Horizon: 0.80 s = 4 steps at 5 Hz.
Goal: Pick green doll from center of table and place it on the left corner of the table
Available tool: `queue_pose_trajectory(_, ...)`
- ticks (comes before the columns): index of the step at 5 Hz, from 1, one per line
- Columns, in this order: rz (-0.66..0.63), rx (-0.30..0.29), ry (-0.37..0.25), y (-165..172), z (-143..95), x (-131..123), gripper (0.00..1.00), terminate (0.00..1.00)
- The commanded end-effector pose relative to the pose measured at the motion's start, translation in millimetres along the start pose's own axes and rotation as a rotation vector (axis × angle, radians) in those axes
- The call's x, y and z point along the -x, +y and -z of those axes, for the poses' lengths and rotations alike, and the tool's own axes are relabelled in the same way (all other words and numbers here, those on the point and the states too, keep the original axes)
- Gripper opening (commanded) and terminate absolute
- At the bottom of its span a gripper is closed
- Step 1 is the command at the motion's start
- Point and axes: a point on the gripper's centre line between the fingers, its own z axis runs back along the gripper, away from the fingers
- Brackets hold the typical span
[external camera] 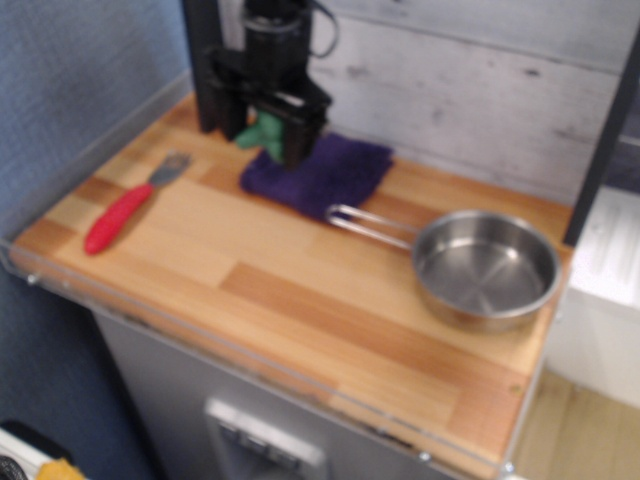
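The green doll is held between the fingers of the tool, which is closed on it above the far left part of the tabletop, at about eleven o'clock. The picture is blurred, so it cannot be told how deep the doll sits in the grip or whether it is clear of the surface.

A purple cloth lies just beside the tool, towards four o'clock, and its near edge may be caught if the doll is lowered here. A red-handled fork lies at about nine o'clock; it could be struck if the arm is swept low towards the left edge. The dark post just behind the tool could be hit by a move towards twelve o'clock. The steel pan at three o'clock is well apart and is judged no hazard. If the doll is let go from a height, its rounded head could make it roll towards the clear rim.
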Motion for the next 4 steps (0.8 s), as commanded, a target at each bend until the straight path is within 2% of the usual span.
queue_pose_trajectory(1,-0.087,0.142,-0.029,14.2,5.7,-15.0,0.0,0.0)
queue_pose_trajectory(2,-0.098,0.164,-0.023,15.0,7.8,-11.9,0.0,0.0)
queue_pose_trajectory(3,-0.107,0.187,-0.039,16.3,-0.1,-4.9,1.0,0.0)
queue_pose_trajectory(4,-0.106,0.198,-0.058,14.7,-12.5,2.9,1.0,0.0)
